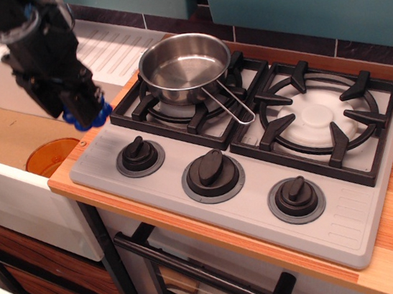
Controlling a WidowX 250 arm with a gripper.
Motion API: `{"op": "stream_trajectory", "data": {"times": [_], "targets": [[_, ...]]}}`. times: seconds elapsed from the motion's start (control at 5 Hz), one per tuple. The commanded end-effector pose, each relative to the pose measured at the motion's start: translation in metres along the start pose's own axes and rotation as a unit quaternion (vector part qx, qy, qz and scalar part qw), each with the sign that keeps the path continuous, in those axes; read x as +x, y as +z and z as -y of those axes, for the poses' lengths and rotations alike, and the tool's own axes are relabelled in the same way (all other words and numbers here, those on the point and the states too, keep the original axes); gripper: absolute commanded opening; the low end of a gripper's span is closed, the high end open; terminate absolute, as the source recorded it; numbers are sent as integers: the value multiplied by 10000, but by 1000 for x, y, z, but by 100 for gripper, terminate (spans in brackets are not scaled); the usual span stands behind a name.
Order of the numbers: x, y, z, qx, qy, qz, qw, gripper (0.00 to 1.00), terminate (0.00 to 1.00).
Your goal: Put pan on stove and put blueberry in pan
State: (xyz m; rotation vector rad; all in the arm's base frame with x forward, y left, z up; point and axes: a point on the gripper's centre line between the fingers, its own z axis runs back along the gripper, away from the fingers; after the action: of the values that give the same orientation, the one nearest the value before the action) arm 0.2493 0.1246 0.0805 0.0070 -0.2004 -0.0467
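— Any writing showing anywhere?
— None that can be read. The claw (85,112) is gripping the blueberry (88,118), a knobbly bright blue cluster peeking out between its closed tips.
— And the pan (184,65)?
— To the claw's right, shiny steel, sitting on the stove (252,183) with its wire handle pointing toward the knobs

one raised view looks down across the stove (183,156).
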Motion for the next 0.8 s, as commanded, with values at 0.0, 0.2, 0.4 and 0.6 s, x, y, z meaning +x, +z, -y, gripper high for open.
{"op": "stream_trajectory", "data": {"times": [0.0, 0.2, 0.4, 0.6], "targets": [[42, 45, 5, 185, 11, 84, 9998, 0, 0], [61, 48, 14, 194, 58, 75, 9998, 0, 0], [81, 46, 24, 218, 107, 86, 9997, 0, 0], [97, 40, 33, 200, 144, 140, 9996, 0, 0]]}}
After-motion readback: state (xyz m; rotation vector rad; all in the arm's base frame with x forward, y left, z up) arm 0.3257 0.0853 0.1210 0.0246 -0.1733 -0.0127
